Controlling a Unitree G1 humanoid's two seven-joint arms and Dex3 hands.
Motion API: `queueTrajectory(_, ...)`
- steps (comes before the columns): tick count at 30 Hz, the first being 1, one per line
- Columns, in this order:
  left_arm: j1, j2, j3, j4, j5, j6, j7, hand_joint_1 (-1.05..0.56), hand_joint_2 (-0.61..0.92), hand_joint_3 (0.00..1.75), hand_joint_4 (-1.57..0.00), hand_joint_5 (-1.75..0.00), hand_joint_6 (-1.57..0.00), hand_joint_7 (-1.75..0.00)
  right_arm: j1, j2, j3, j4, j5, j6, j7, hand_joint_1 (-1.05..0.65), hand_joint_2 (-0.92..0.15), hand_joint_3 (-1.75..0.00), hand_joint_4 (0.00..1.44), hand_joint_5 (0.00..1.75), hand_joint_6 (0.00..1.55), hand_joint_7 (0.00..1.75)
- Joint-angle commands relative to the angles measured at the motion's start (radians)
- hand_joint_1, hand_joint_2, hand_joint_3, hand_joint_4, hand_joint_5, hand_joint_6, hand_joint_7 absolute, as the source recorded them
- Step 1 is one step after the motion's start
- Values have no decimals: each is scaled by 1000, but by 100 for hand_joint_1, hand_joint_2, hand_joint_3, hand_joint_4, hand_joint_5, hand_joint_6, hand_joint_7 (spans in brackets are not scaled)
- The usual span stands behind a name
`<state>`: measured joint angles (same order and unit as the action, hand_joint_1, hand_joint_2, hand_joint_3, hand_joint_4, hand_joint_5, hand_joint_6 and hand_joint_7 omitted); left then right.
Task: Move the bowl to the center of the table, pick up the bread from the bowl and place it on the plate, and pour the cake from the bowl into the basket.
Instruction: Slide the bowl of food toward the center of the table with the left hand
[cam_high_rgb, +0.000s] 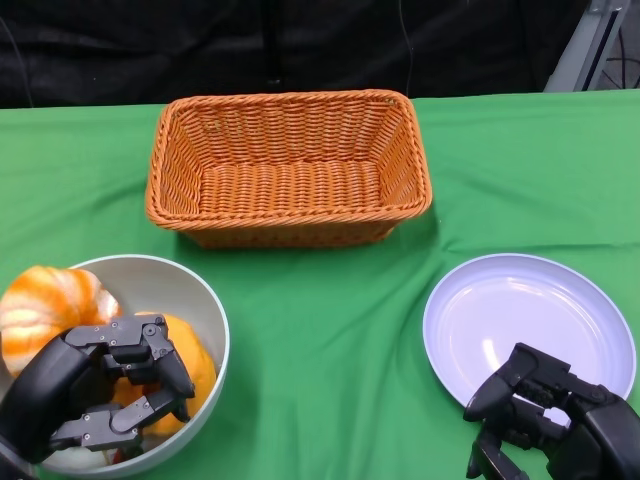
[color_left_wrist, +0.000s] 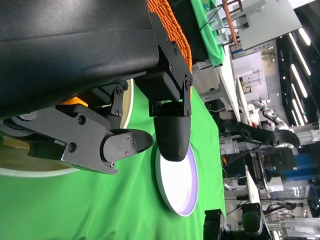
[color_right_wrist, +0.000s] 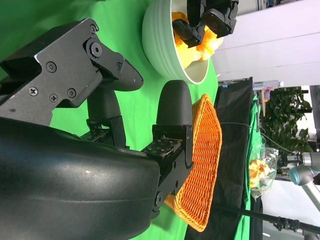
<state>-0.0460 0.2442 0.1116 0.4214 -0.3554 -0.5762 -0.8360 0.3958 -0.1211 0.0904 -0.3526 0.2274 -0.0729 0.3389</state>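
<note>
So from the head view the bowl (cam_high_rgb: 205, 300) sits at the near left of the green table (cam_high_rgb: 330, 330), partly cut off by the frame edge. The left hand (cam_high_rgb: 105, 385) is down inside it, fingers curled over an orange piece of food (cam_high_rgb: 190, 365); can't really tell if it actually has a grip on it or is just resting there. A second orange-and-white striped piece (cam_high_rgb: 45, 305) leans over the bowl's left rim.

The basket (cam_high_rgb: 290, 165) is at the back centre, long axis running left to right, open side up. The plate (cam_high_rgb: 530, 325) is near right, and the right hand (cam_high_rgb: 545, 415) hangs over its near edge, fingers loosely curled with nothing in them.

The right wrist view gives what the head cam doesn't: the bowl from the side (color_right_wrist: 165, 42), with the left hand's fingers (color_right_wrist: 212, 20) dipped into the orange food. The left wrist view shows the plate (color_left_wrist: 177, 185) beyond its own fingers
</note>
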Motion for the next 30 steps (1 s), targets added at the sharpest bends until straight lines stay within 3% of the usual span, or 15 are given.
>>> queueTrajectory(1,-2,11,5,11,4,-8,0,-4,81,59,-75,-145,-78,-114,0,-8,-6,2,-5,-8,-2,-1,-47,-112,60,163,50,139)
queueTrajectory(11,12,15,40,-108,-59,93,40,-10,81,60,-76,-145,-78,-114,-9,-3,7,-6,-5,5,-9,0,-46,-115,59,165,50,140)
queueTrajectory(13,1,19,63,-122,-89,134,51,-11,81,53,-79,-128,-83,-92,-15,-2,10,-1,-4,5,-9,1,-46,-116,59,165,50,140)
queueTrajectory(16,-19,37,102,-134,-96,170,84,-34,91,14,-85,-62,-94,-20,-25,-1,13,5,-4,6,-10,0,-44,-117,59,165,50,140)
queueTrajectory(17,-27,46,117,-134,-102,177,87,-39,91,12,-88,-44,-92,-10,-28,-1,14,5,-7,8,-12,0,-44,-117,59,165,50,140)
queueTrajectory(19,-41,60,140,-129,-110,185,86,-49,92,13,-86,-19,-81,-2,-33,-2,15,6,-13,9,-16,1,-45,-117,59,164,50,140)
queueTrajectory(22,-61,100,172,-134,-106,219,95,-60,92,20,-74,-5,-67,0,-38,-1,18,9,-23,7,-22,1,-46,-116,59,164,51,140)
queueTrajectory(27,-66,132,194,-149,-89,265,114,-64,92,23,-69,-1,-63,0,-41,1,22,12,-23,5,-23,1,-46,-115,60,164,51,140)
queueTrajectory(30,-78,182,212,-143,-60,316,145,-72,92,25,-52,0,-47,0,-42,2,27,13,-20,5,-22,1,-46,-114,59,164,51,140)
